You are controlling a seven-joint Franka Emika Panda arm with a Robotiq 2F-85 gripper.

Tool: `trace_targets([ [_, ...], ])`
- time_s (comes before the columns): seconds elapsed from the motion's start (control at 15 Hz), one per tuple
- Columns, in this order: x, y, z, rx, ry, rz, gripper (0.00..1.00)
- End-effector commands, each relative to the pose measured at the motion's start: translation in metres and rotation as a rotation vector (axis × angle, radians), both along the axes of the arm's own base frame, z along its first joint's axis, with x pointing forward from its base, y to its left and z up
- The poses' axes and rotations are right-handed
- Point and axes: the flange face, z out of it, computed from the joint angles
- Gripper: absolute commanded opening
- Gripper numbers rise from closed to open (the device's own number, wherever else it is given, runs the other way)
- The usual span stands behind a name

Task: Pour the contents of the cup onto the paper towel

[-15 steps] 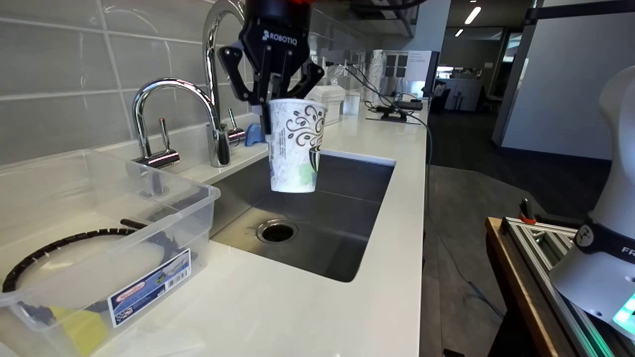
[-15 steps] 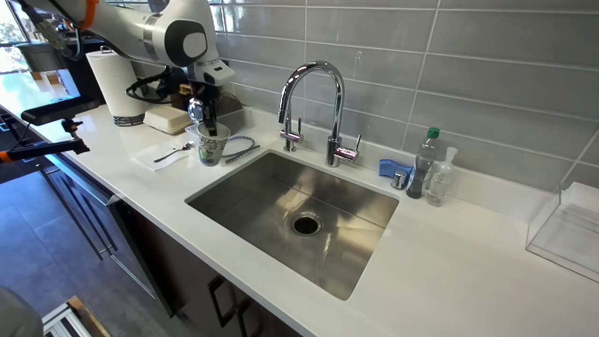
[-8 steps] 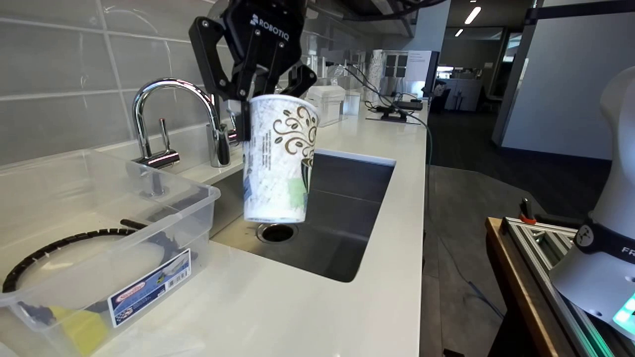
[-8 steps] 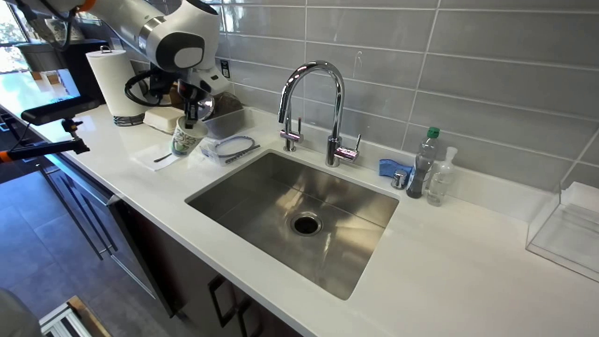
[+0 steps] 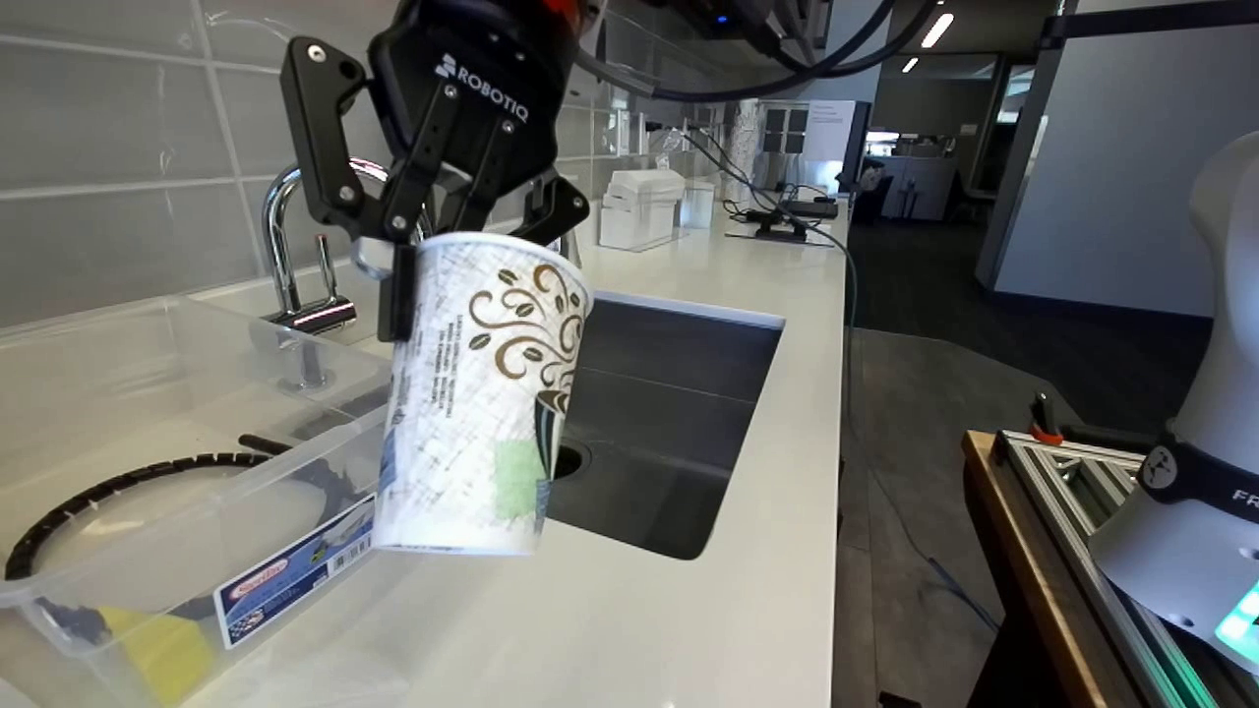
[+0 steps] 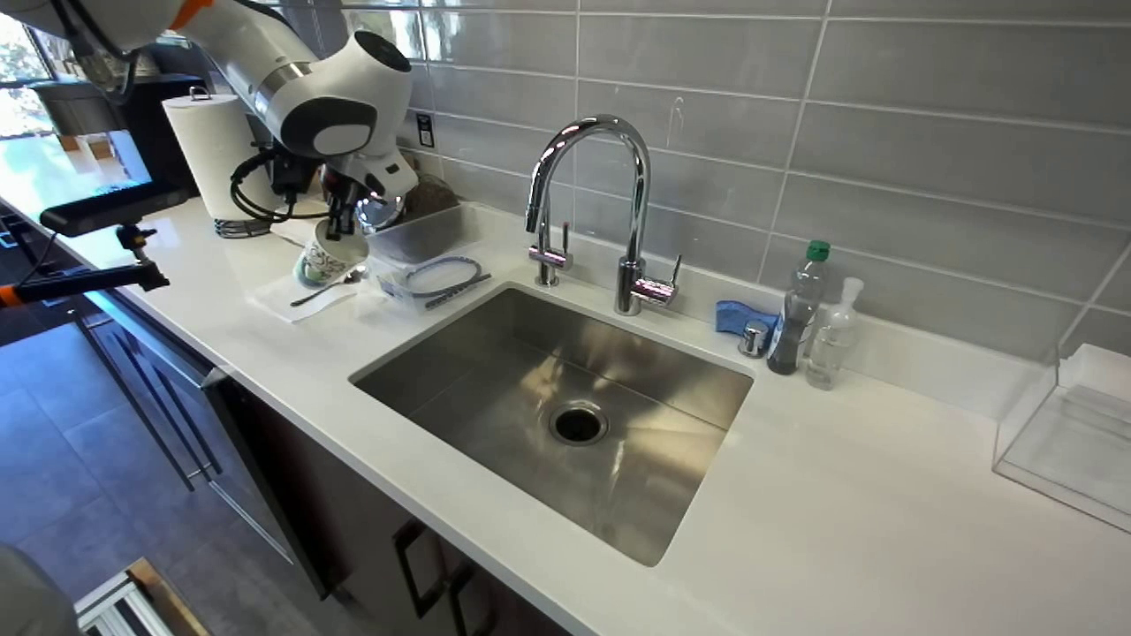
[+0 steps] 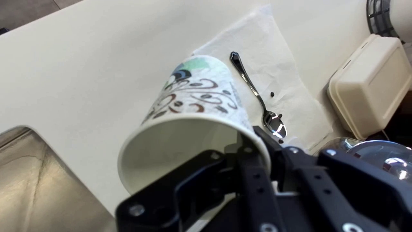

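Hanging tilted beneath the claw [image 7: 254, 139], the cup [image 5: 482, 413] is pinched at its rim, one finger [image 7: 248, 158] inside.

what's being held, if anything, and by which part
The paper cup, by its wall at the rim: the end effector has one finger inside, one outside.

Gray tiled wall [image 6: 937, 150], white countertop [image 6: 866, 503], dark floor [image 5: 915, 285], bright window [image 6: 19, 57]

The Robotiq gripper [image 7: 252, 137] is black; above its fingers [image 5: 396, 297] are silver screws [image 5: 316, 53], white lettering [image 5: 482, 87] and a white arm [image 6: 389, 88].
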Motion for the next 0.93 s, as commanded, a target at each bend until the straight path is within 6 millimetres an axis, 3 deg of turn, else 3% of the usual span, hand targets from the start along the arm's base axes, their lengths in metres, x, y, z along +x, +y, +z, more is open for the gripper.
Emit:
trace_targets([
  [0.0, 0.001, 0.0, 0.002, 0.001, -0.001, 0.0, 0.06],
  [0.07, 0.001, 0.0, 0.002, 0.002, -0.003, 0.0, 0.02],
  [0.87, 0.033, 0.102, -0.021, 0.248, -0.087, 0.195, 0.02],
])
